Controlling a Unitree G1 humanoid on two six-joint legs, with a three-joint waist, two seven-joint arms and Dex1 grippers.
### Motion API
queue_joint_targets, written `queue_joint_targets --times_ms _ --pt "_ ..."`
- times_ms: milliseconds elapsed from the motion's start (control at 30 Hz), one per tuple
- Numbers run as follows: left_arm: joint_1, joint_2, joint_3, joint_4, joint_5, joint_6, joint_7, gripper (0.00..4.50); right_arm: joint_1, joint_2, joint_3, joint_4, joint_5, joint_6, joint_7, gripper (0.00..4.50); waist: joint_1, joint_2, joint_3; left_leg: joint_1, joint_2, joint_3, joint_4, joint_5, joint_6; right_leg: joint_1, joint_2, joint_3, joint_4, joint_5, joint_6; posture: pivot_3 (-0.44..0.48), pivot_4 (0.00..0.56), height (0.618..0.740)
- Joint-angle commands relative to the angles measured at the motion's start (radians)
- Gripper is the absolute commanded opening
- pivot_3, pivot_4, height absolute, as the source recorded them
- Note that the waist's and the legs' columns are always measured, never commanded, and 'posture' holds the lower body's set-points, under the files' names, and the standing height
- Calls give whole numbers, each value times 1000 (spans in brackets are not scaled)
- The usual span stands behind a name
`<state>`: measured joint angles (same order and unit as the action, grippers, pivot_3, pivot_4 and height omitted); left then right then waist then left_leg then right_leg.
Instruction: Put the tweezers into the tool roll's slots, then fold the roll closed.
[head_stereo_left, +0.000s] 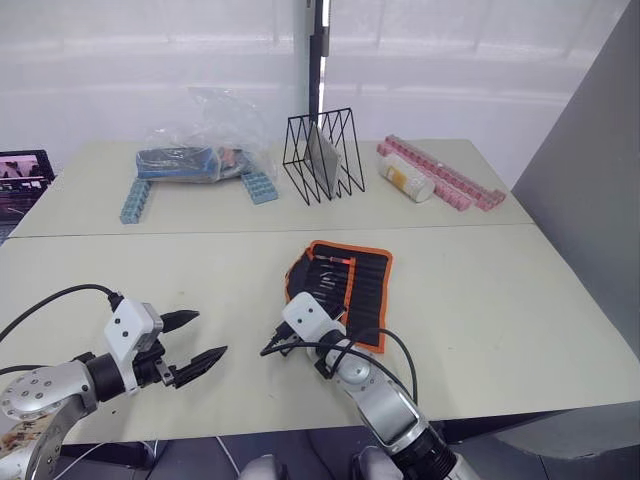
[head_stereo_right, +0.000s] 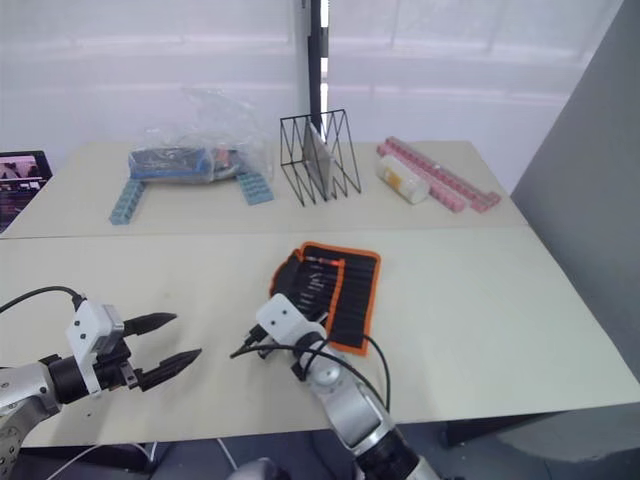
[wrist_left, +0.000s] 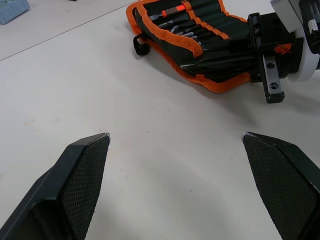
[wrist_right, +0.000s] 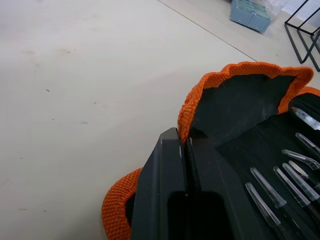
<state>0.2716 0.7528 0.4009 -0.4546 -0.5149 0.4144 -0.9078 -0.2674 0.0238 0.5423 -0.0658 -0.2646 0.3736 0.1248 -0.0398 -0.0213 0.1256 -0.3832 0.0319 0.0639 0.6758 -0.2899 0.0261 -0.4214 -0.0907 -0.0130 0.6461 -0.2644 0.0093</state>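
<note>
So the right gripper (wrist_right: 184, 150) is pinched tight on the orange-trimmed edge of the tool roll (head_stereo_left: 355, 285), with its two black fingers (wrist_right: 160, 185) pressed together and the trim curling up between the tips. From the head view its fingers are mostly hidden behind the white wrist block, so the wrist camera is what actually shows the grip. Just beyond those fingertips the roll's flap is lifted and bowed, and beside the fingers you can see the tweezers (wrist_right: 280, 192) lying in the slots (head_stereo_left: 372, 290), tips pointing toward the gripper; how many there are is hard to say since they're cut off at the frame edge and partly covered by the flap. The rest of the roll lies flat on the table (head_stereo_left: 500, 290) ahead of the right gripper. The left gripper (head_stereo_left: 196, 340) is spread wide open with nothing between its fingers, hovering over bare tabletop, well apart from the roll, which sits off ahead of it toward the right gripper's side.
</note>
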Motion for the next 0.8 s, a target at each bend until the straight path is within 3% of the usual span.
queue_joint_targets --times_ms 33,200,500,667,800 --pt "-7 4 0 -25 -8 -7 4 4500 14 14 -37 -86 57 -40 39 21 0 0 0 0 0 0 0 0 0 0 0 0 0 0 0 0 150 737" --pt "-22 10 -13 13 3 -21 -10 4500 52 -10 -60 -119 174 -61 167 21 -2 0 0 0 0 0 0 0 0 0 1 0 0 0 0 0 150 737" --pt "-119 105 -78 161 6 -75 -187 4500 112 -224 -75 -165 334 -189 496 21 4 -1 0 1 0 1 2 0 0 1 12 -2 0 0 0 0 150 737" --pt "-243 171 -163 284 42 -145 -319 4500 140 -322 -110 -188 398 -235 612 21 12 -4 -2 2 0 1 2 0 0 1 13 -1 1 0 0 0 150 737" --pt "-425 197 -284 437 106 -263 -464 4500 160 -376 -142 -201 420 -255 654 21 30 -6 -3 2 0 3 3 0 0 1 14 -1 1 0 0 0 150 737"
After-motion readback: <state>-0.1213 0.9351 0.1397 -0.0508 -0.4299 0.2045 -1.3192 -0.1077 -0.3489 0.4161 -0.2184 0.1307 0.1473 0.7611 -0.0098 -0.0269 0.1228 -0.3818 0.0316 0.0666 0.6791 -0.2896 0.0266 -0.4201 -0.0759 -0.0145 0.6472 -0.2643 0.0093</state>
